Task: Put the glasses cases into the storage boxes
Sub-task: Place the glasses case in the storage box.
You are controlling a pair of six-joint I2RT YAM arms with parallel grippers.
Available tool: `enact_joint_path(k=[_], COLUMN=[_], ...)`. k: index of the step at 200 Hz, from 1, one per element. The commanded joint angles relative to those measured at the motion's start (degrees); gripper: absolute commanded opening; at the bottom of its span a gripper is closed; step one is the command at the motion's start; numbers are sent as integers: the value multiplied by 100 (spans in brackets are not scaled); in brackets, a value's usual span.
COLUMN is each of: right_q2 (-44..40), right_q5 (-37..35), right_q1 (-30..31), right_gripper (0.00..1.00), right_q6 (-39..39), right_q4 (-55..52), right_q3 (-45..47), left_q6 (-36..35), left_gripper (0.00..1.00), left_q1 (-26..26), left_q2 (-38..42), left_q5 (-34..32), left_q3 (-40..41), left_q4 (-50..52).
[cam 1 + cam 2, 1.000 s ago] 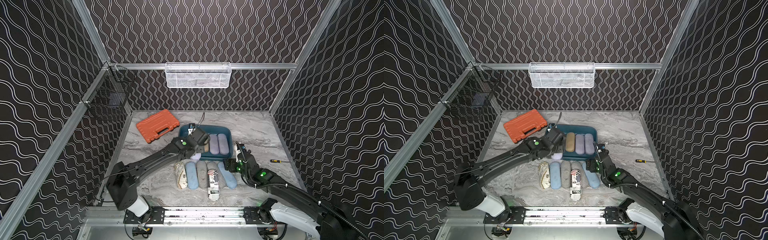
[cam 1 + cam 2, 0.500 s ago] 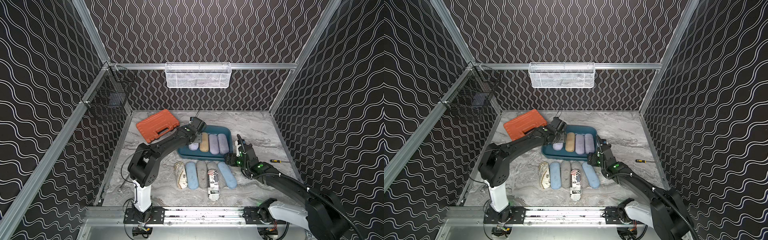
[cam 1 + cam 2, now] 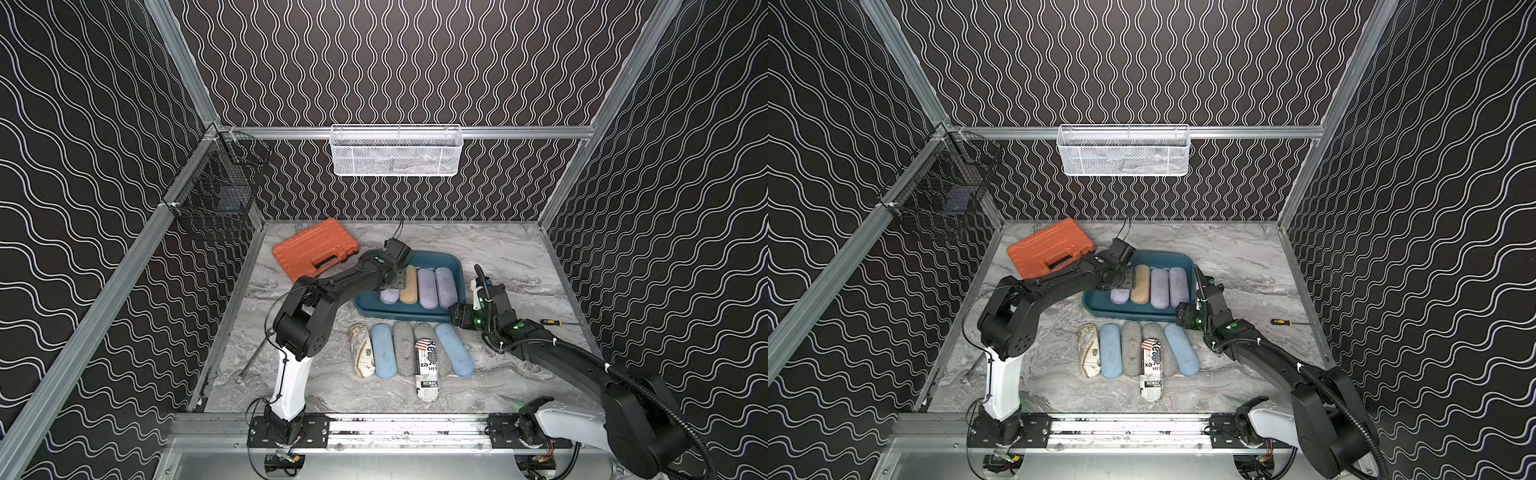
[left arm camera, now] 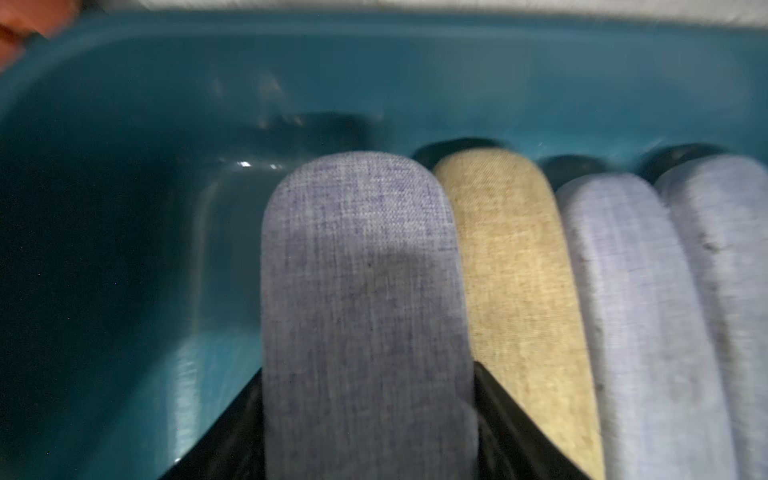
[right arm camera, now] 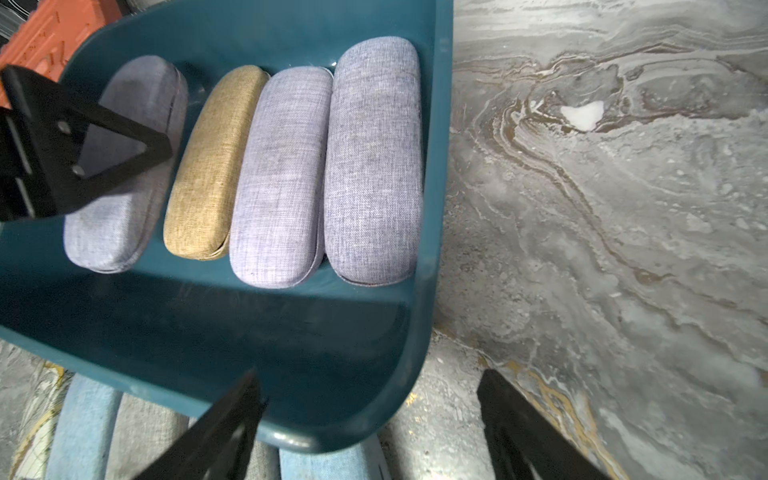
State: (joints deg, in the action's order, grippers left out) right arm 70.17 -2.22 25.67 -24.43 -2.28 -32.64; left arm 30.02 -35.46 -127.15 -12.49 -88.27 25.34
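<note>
The dark teal storage box (image 3: 432, 257) (image 3: 1163, 258) holds several glasses cases side by side. My left gripper (image 3: 395, 283) (image 4: 369, 370) is shut on a lilac case (image 3: 389, 296) (image 4: 357, 257) at the row's left end, next to the tan case (image 3: 409, 284) (image 5: 212, 166). Two more lilac cases (image 3: 427, 287) (image 3: 445, 286) lie to its right. My right gripper (image 3: 454, 318) (image 5: 370, 374) is open, straddling the box's near right corner (image 5: 374, 399). In front of the box lie the map-print case (image 3: 361, 351), blue cases (image 3: 383, 351), grey felt cases (image 3: 403, 347) and the newspaper-print case (image 3: 428, 370).
An orange tool case (image 3: 315, 253) lies left of the box, behind my left arm. A small screwdriver (image 3: 550, 322) lies at the right edge and a metal wrench (image 3: 251, 361) at the left. A white mesh basket (image 3: 396, 150) and a black wire basket (image 3: 220, 195) hang on the walls.
My left gripper carried the lilac case into the box and set it beside the tan case, its elbow swinging forward. My right gripper slid up to the box's near right corner.
</note>
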Motion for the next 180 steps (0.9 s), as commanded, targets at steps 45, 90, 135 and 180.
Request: enact_joint_path(k=[45, 90, 135, 180], right_q2=[171, 272, 400, 467], right_q5=[159, 211, 309, 338], right_q1=[-31, -32, -29, -32], right_gripper=[83, 83, 83, 83], right_q6=[26, 54, 49, 57], right_q4=[149, 123, 140, 120], right_q3=[-151, -262, -347, -429], left_q6=[91, 164, 231, 302], left_gripper=[65, 65, 74, 81], left_q1=[45, 112, 220, 293], left_q2=[-185, -205, -158, -51], left_q5=[132, 250, 412, 821], left_q3=[17, 108, 245, 496], left_q4=[-358, -468, -633, -1047])
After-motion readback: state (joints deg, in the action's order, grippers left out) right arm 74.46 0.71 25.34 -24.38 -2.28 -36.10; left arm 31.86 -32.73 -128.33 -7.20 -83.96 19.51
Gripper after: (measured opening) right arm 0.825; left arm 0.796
